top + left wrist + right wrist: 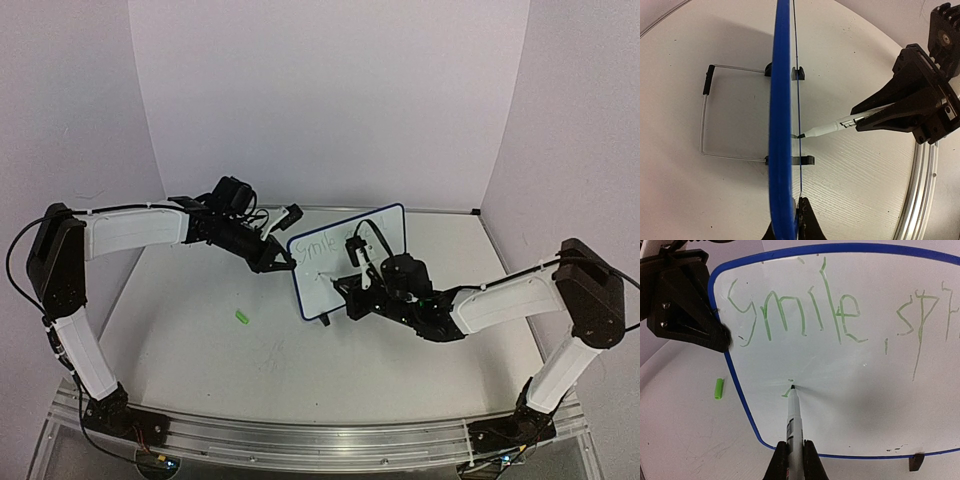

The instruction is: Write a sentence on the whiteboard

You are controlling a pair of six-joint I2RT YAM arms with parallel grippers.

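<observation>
One whiteboard (850,405), one marker (792,412), one cap (718,388)

Left arm stretched toward 1 o'clock, left end effector (280,264) clamped tight. Right arm elbow-bent, reaching toward 10 o'clock, right end effector (340,291) closed, wrist low.

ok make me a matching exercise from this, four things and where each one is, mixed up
Things:
1. small white board with thin dark-blue frame
2. white marker pen
3. small green pen cap
4. green handwritten words

Places:
A. lying loose on the table
B. across the board's upper part
C. edge clamped by the left gripper
D. held by the right gripper, tip at the board

Pairs: 1-C, 2-D, 3-A, 4-B
</observation>
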